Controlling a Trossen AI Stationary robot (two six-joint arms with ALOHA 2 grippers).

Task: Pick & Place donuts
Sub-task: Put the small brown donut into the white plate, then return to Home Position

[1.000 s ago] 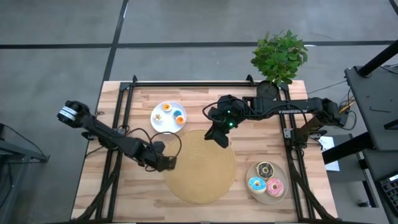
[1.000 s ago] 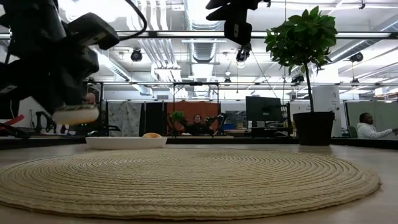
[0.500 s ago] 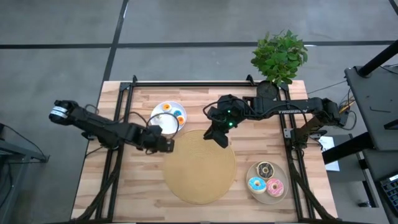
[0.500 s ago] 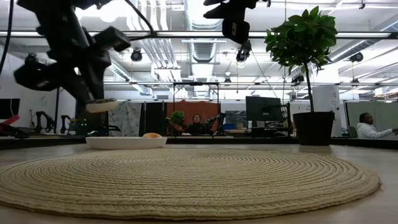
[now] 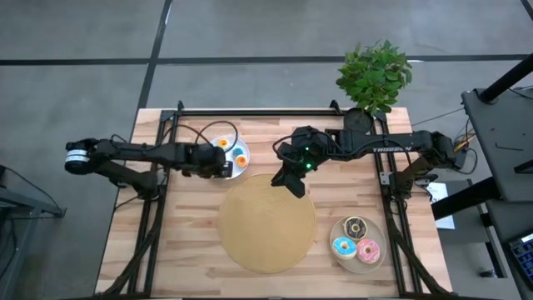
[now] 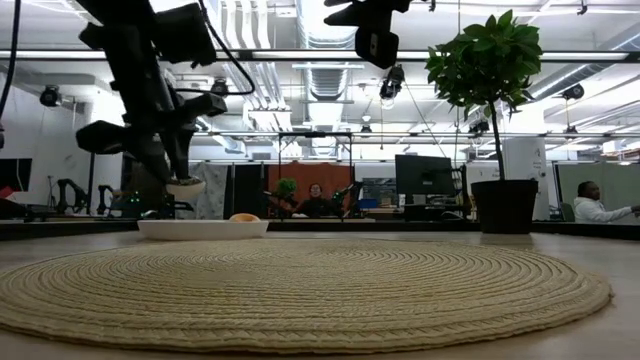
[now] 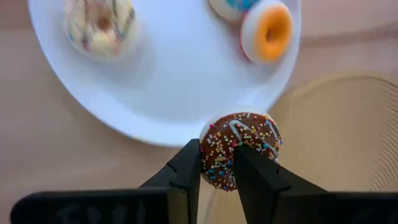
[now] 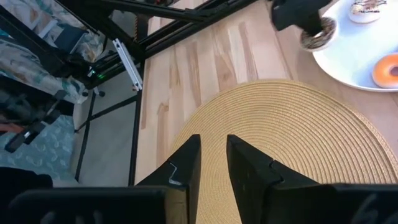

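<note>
My left gripper (image 5: 226,169) is shut on a chocolate-brown donut with coloured sprinkles (image 7: 242,140) and hangs over the near rim of the white plate (image 5: 215,158), where the plate meets the round woven mat (image 5: 266,221). In the low view the donut (image 6: 187,186) floats above the plate (image 6: 200,229). A white sprinkled donut (image 7: 99,25), two orange ones (image 7: 270,31) and a blue one (image 7: 233,5) lie on the plate. My right gripper (image 5: 293,185) hovers high over the mat's far edge, open by a narrow gap and holding nothing. My left gripper pinches one side of the donut's ring (image 7: 217,158) between its two fingers. The fingers (image 7: 189,168) slant steeply down from above. The donut hangs about level, iced side up, clear of the plate and the mat.
A beige plate (image 5: 376,260) at the near right holds brown (image 5: 356,227), blue (image 5: 343,247) and pink (image 5: 367,248) iced donuts. A potted plant (image 5: 375,75) stands at the far right corner. Black frame rails run along the table's left, right and far edges.
My left gripper has carried the donut from the mat's left edge toward the table's far edge, rising a little and turning, and now hangs over the white plate's near rim. The donut stays between its fingers.
</note>
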